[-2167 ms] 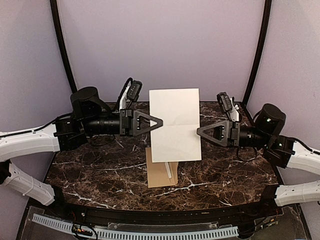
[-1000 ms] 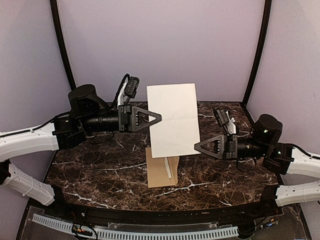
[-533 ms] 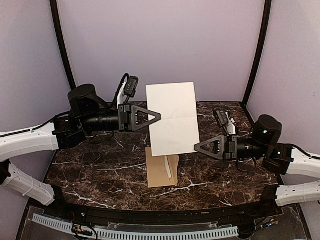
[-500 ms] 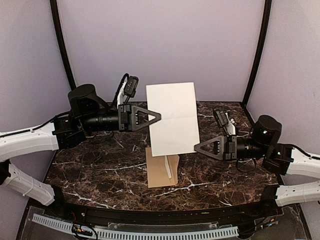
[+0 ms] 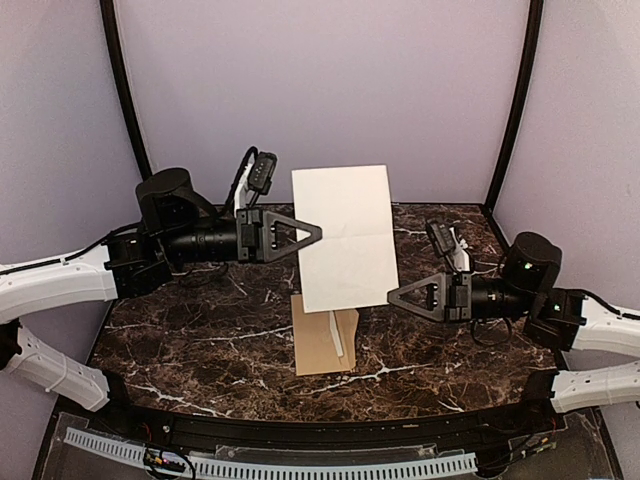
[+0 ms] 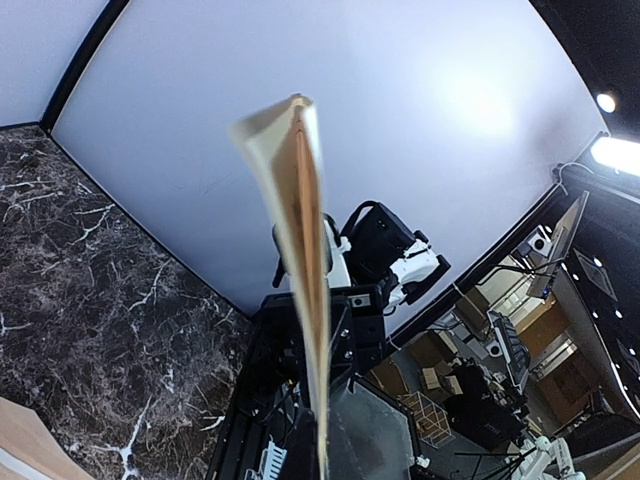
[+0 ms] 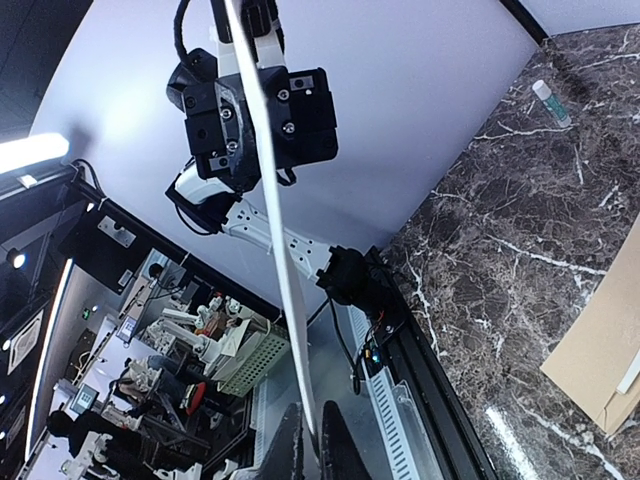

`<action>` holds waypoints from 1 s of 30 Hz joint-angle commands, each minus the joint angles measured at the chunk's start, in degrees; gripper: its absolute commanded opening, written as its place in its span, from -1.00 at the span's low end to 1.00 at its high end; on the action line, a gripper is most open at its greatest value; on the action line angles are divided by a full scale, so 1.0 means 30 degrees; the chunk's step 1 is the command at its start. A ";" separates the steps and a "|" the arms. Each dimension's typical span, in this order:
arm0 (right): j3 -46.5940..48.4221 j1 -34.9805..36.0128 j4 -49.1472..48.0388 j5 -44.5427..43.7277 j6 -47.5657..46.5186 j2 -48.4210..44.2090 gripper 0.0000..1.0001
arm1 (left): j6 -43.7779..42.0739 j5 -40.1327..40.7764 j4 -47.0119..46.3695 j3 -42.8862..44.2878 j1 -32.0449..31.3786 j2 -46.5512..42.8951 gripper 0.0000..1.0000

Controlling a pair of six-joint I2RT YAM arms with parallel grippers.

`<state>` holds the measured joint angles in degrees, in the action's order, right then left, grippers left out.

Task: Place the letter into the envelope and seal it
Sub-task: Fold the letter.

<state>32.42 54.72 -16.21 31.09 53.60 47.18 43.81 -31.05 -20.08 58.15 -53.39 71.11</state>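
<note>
Showing its plain back (pale), the letter (image 5: 345,240) hangs upright.

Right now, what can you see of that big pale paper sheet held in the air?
The cream paper letter is a plain-backed rectangle with a faint fold crease, held upright. The left gripper pinches its left edge, the right gripper its lower right corner. It hangs above the brown paper envelope.
</note>
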 commanded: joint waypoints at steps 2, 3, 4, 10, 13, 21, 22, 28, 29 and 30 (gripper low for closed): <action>0.0384 0.0159 0.0051 -0.0824 -0.0722 -0.0401 -0.38 | -0.0093 -0.0581 -0.0577 -0.0196 0.0150 -0.0793 -1.00; 0.0625 0.0155 0.0313 -0.1089 -0.0970 -0.0378 -0.21 | -0.0100 -0.0755 -0.0538 -0.0326 0.0169 -0.0793 -1.00; 0.0944 0.0129 0.0725 -0.1404 -0.1243 -0.0353 -0.07 | -0.0101 -0.0857 -0.0541 -0.0392 0.0154 -0.0794 -1.00; 0.2765 0.0086 0.1930 -0.3506 -0.3079 -0.0213 0.40 | -0.0181 -0.2908 -0.0827 -0.0757 0.0142 -0.0779 -1.00; 0.3446 0.0021 0.1860 -0.3885 -0.3823 0.0183 0.51 | -0.0222 -0.3551 -0.1084 -0.1113 0.0133 -0.0959 -1.00; 0.5621 -0.0076 0.1708 -0.1875 -0.4595 0.2711 0.35 | -0.0428 -0.4539 -0.0973 -0.1219 0.0129 -0.1248 -1.00; 0.5824 -0.0076 0.1549 -0.1568 -0.4574 0.3025 0.27 | -0.0447 -0.4542 -0.0871 -0.1241 0.0129 -0.1270 -1.00; 0.6565 -0.0079 0.0387 -0.0413 -0.4363 0.4045 -0.16 | -0.0498 -0.4269 -0.0484 -0.1479 0.0136 -0.1191 -1.00; 0.6612 -0.0076 0.0311 -0.0305 -0.4337 0.4111 -0.23 | -0.0436 -0.4270 -0.0471 -0.1525 0.0131 -0.1168 -1.00; 0.6633 -0.0076 0.0243 -0.0215 -0.4297 0.4134 -0.28 | -0.0415 -0.4240 -0.0478 -0.1567 0.0130 -0.1151 -1.00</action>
<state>49.84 54.63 -11.14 27.62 41.04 59.37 43.40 -42.89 -20.95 54.74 -53.23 68.90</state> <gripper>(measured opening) 0.399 0.009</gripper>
